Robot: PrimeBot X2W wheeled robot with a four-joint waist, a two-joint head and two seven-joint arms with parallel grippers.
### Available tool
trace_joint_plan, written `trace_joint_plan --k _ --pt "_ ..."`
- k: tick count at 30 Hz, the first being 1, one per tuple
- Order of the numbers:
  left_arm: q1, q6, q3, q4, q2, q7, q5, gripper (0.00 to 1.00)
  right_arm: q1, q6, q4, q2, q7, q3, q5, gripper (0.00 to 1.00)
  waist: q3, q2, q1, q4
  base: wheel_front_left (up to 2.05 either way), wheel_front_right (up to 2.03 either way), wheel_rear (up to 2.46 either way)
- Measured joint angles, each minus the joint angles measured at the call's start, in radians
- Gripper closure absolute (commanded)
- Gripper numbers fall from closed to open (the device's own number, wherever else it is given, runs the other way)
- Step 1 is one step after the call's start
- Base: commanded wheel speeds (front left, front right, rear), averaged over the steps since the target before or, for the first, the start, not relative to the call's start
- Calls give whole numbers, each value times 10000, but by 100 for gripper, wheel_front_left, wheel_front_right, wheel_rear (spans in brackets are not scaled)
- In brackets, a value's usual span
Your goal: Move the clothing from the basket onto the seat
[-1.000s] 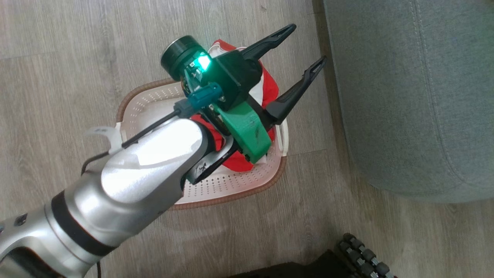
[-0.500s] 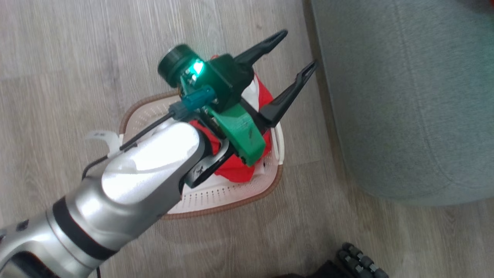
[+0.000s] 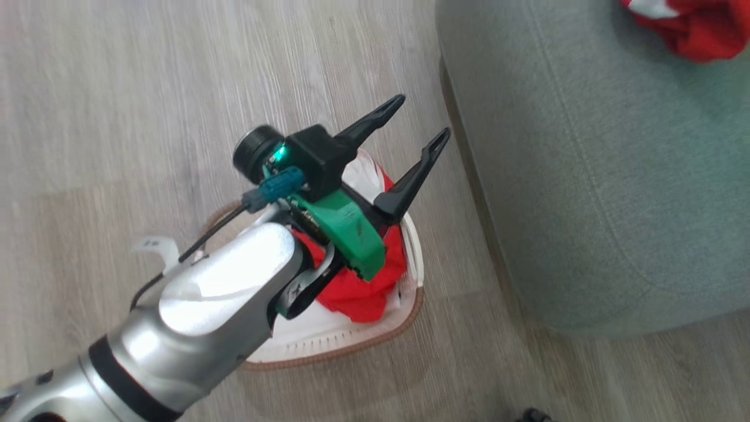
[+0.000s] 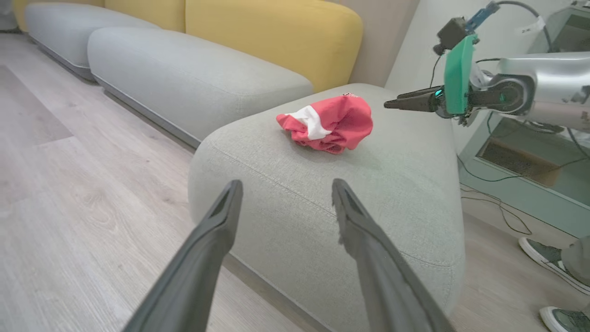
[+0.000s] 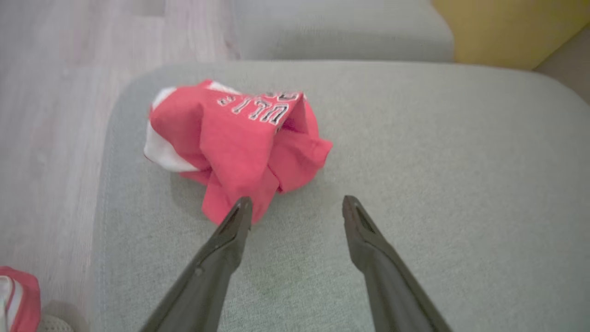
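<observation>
On the seat [image 3: 586, 176], up in the far corner of the head view, one red garment [image 3: 691, 23] is now showing. A moment ago it was out of the picture. The head camera is turning, so the whole picture is sliding; the seat and the basket themselves are not moving.

The left gripper [image 3: 425, 116] is still hanging over the basket [image 3: 328, 346], with its fingers spread wide and nothing between them. The right gripper [image 5: 297, 200] is hovering over the seat, close to the garment, and its fingers are spread and empty too.

So one piece is looking done, and I am guessing the job is only partly finished — more red clothing [image 3: 357, 287] is sitting in the basket on the floor [image 3: 117, 88], partly hidden by the left gripper.

The garment on the seat is lying in a crumpled ball — bright red, with a white patch and white letters edged in black. The clothing in the basket is bunching up the same way, red with white parts.
</observation>
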Motion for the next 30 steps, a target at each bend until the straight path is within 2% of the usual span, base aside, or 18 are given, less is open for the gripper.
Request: trace_joint_plan --k 5,9,13,16,22,29,30 --pt "430 146 148 113 4 -240 -205 0 1121 0 -1480 -510 -408 -180 548 0 -723 0 0 140 0 0 0" --pt "784 265 217 105 52 -395 -305 0 2380 0 -3292 -997 -602 -974 675 0 -1398 0 0 368 0 0 0" --pt "1037 428 274 -2 125 -495 -395 0 3398 0 -4907 -982 -633 -2031 433 0 -1833 0 0 600 0 0 0" --pt "1249 556 376 -136 236 -520 -497 0 4295 0 -6136 -589 -587 -2991 59 0 -2110 0 0 809 0 0 0" --pt "1718 788 602 -267 422 -673 -698 0 6194 0 -8487 1001 -412 -4335 -989 0 -2608 0 0 1266 0 0 0" --pt "2383 1191 1083 -527 880 -840 -876 0 7530 0 -9915 2330 -665 -4717 -1538 0 -3020 0 0 1708 0 0 0" --pt "2383 1191 1083 -527 880 -840 -876 0 7530 0 -9915 2330 -665 -4717 -1538 0 -3020 0 0 1708 0 0 0"
